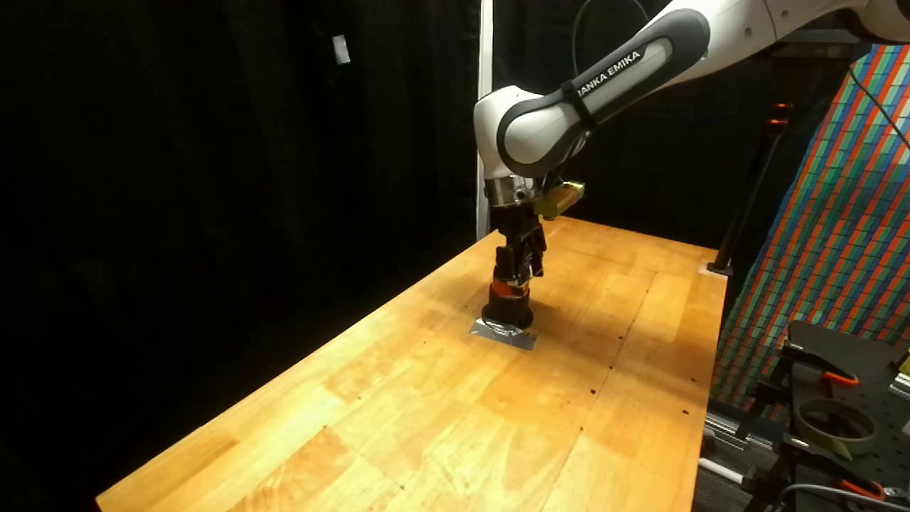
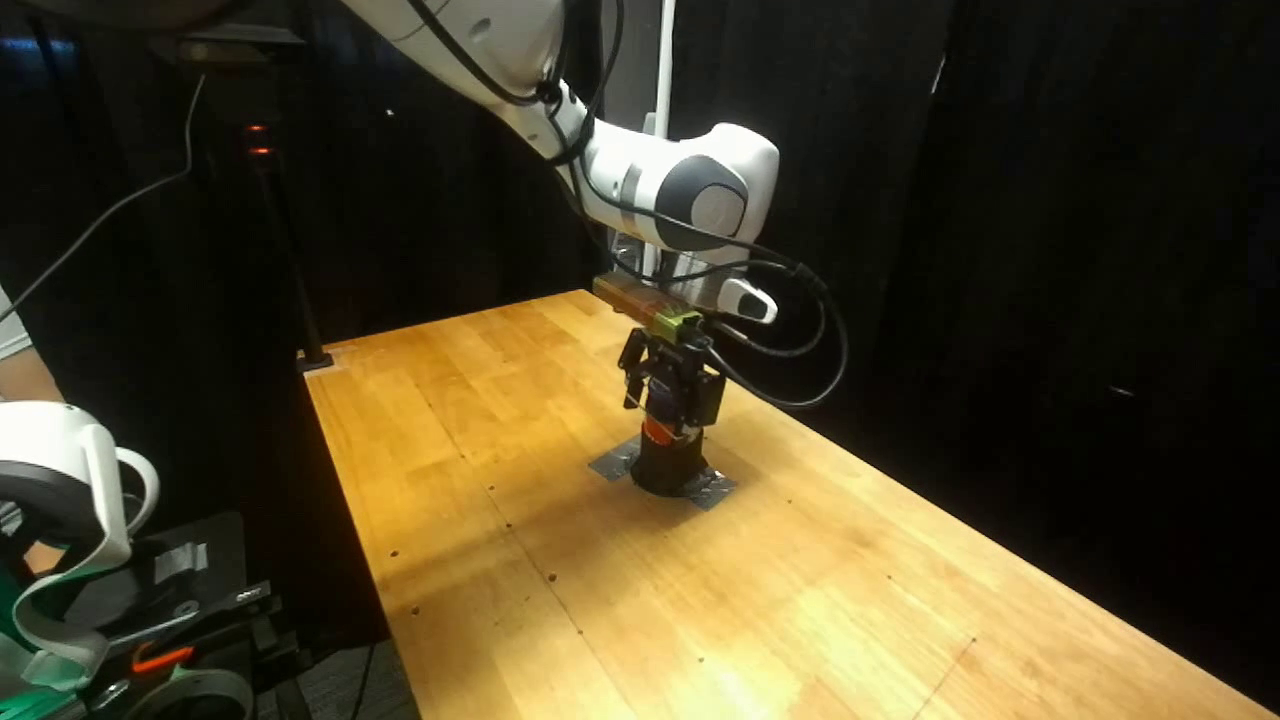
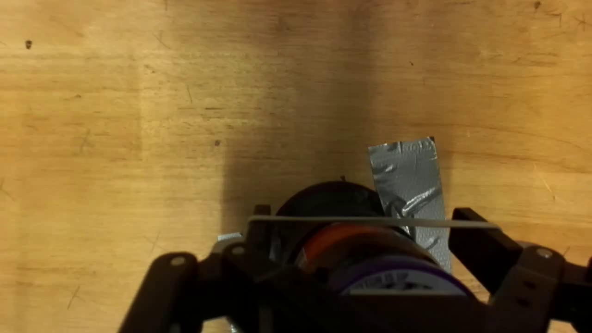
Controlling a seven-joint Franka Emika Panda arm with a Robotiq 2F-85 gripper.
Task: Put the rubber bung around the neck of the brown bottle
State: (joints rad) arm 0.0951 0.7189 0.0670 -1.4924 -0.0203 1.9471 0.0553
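The brown bottle (image 1: 509, 289) stands upright in a black round holder on the table, with an orange-red band on it; it also shows in an exterior view (image 2: 657, 430) and in the wrist view (image 3: 360, 243). Its top has a purple rim and a white face. My gripper (image 1: 520, 274) points down over it, also in an exterior view (image 2: 669, 408). In the wrist view the gripper (image 3: 365, 222) is open, fingers on either side of the bottle. A pale rubber band (image 3: 342, 220) is stretched between the fingertips, crossing in front of the bottle. Its far side is mostly hidden.
The black holder (image 1: 506, 311) is fixed to the wooden table (image 1: 426, 427) by grey tape (image 3: 409, 171). A thin black post (image 1: 739, 213) stands at a table corner. A dark side cart with a tape roll (image 1: 835, 424) stands beside the table. Black curtains hang behind.
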